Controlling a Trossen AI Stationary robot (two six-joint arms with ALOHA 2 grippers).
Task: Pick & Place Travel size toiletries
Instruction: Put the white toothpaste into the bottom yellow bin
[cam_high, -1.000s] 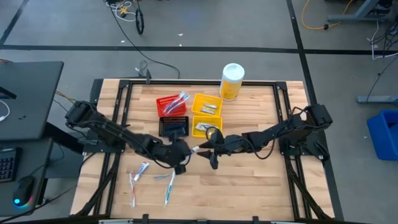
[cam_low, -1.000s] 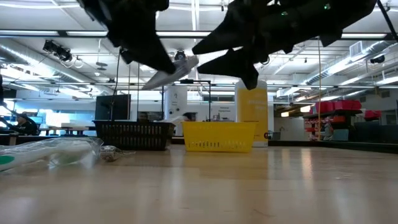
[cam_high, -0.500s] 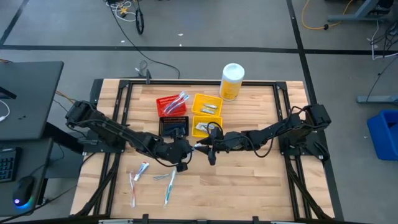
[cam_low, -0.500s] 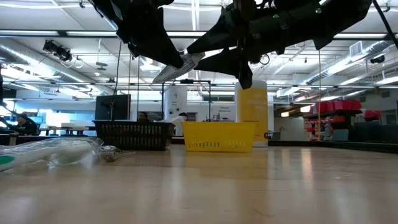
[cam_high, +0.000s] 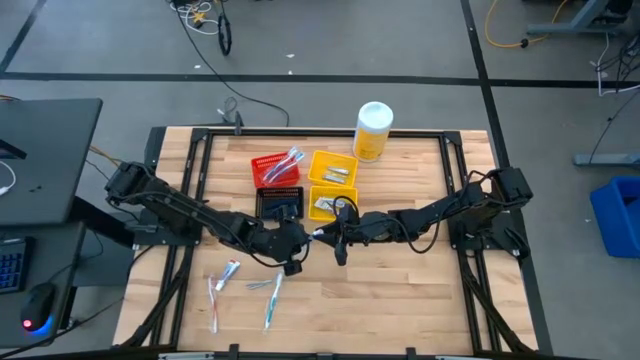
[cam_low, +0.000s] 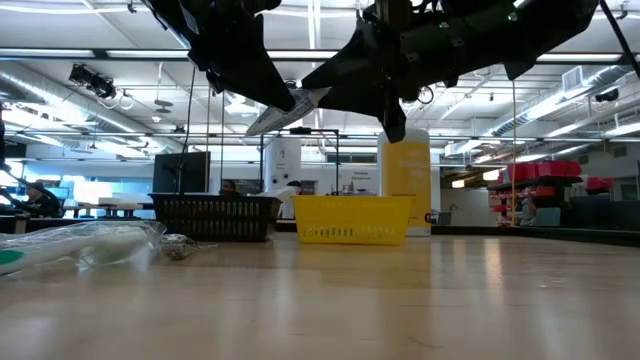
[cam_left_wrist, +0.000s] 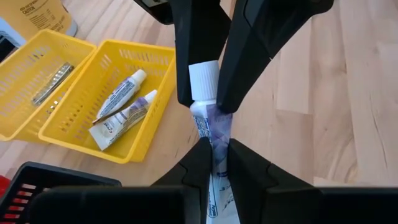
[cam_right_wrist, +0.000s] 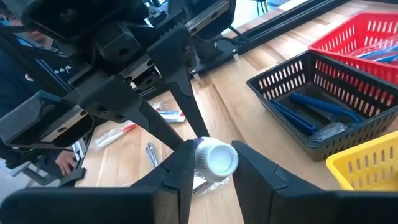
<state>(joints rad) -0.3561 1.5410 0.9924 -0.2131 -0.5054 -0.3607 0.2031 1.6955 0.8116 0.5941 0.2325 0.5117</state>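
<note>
A pale wooden table (cam_high: 420, 285) stands on a grey workshop floor, with a big yellow bottle (cam_high: 372, 130) at its far edge and a cluster of small bins beside it. Sorting looks partly done: the red bin (cam_high: 272, 170) already holds toothbrushes, the black bin (cam_high: 279, 203) holds dark blue razors, and the two yellow bins (cam_high: 331, 183) hold little tubes and metal clippers (the left wrist view shows two tubes (cam_left_wrist: 122, 107) lying in the nearer one). Still to go, by my reading, are the few toiletries (cam_high: 246, 292) lying loose on the near left part of the table, plus the tube now in the air. That white-capped tube (cam_left_wrist: 205, 118) hangs above the table's middle, just in front of the black and yellow bins, in what appears to be a hand-over between the arms. The left gripper (cam_high: 292, 240) reaches in from the left with its arm stretched low and long, its fingers pinched narrow on the tube's middle. The right gripper (cam_high: 340, 232) comes from the opposite side, arm likewise extended, and its fingers sit on either side of the cap end, close against it; whether they are already bearing on it I cannot tell.
</note>
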